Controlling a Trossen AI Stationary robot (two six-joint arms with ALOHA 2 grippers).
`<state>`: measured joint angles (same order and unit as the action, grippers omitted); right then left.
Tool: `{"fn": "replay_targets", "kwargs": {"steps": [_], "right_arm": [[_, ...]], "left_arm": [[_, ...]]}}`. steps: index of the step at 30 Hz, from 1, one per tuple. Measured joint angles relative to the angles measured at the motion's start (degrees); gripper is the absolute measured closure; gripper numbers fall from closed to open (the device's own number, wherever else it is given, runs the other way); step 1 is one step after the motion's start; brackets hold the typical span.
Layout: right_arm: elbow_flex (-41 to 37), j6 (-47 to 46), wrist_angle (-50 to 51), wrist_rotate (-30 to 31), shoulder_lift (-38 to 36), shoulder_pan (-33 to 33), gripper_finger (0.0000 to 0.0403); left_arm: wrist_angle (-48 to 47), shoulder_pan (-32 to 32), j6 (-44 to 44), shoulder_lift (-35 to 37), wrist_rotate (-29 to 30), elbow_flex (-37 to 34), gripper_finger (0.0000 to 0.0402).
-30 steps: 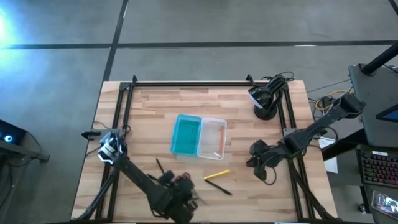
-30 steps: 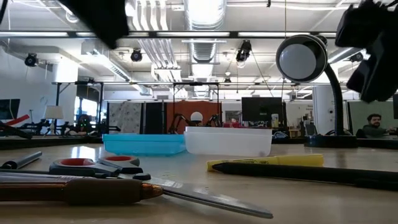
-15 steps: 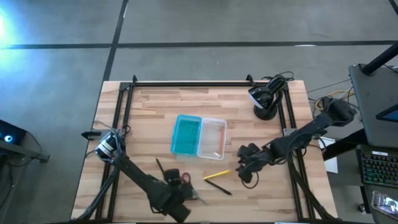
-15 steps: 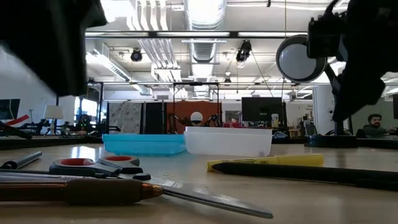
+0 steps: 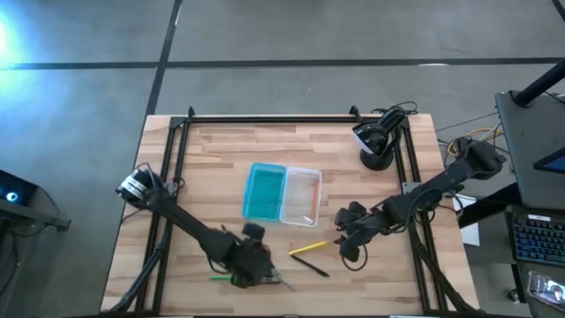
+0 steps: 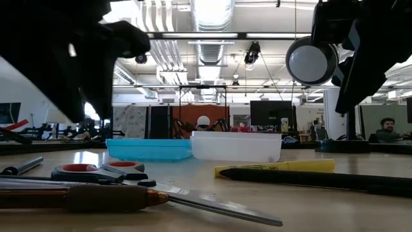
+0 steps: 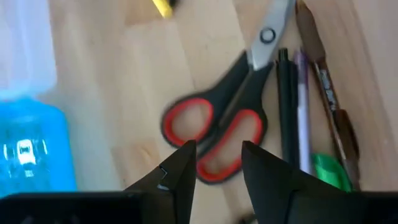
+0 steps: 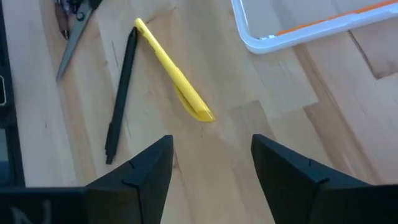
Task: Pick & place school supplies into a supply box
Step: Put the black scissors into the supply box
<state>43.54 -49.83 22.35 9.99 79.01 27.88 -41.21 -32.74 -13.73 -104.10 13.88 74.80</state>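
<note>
Two pickups look to be in hand at once here. The left tool [image 7: 214, 163] is parked right above the red-handled scissors [image 7: 217, 134], fingers spread apart and holding nothing; a cleaner grab would probably be had across the handle loops than on the blades, since the black pen [image 7: 287, 106], purple pen [image 7: 301, 99] and brown pen [image 7: 326, 93] are packed tight beside them and could easily get dragged along. The right tool [image 8: 211, 158] is released as well, hung over the yellow pen [image 8: 177, 81] with a second black pen [image 8: 121, 93] touching its tip, so a grip nearer the free end seems safer. The supply box [image 5: 301, 196] sits mid-table beside its teal lid [image 5: 265, 191], an orange pencil already inside. Plenty of bare table [image 5: 221, 150] is left around the box, but the desk lamp [image 5: 375, 141] stands at the far right corner.
</note>
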Motion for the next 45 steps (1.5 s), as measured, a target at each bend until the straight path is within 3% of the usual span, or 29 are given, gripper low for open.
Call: {"fn": "replay_targets", "kwargs": {"steps": [6, 11, 38, 45], "right_arm": [[-0.79, 0.92, -0.02, 0.47, -1.38, -0.02, 0.0193], [-1.66, 0.20, 0.37, 0.44, -1.27, -0.02, 0.0193], [-2.64, -1.15, 1.25, 0.47, -1.27, -0.07, 0.0193], [-2.75, -1.27, 1.27, 0.47, -1.25, -0.07, 0.0193]], "left_arm": [[8.01, 3.36, 13.19, 5.36, -6.20, -8.30, 0.0289], [13.39, 3.56, 22.98, 5.46, -8.08, -9.55, 0.0289], [16.81, 5.87, 24.07, -1.98, -10.76, -10.95, 0.0290], [16.53, 6.38, 24.37, -1.98, -12.34, -11.17, 0.0331]]}}
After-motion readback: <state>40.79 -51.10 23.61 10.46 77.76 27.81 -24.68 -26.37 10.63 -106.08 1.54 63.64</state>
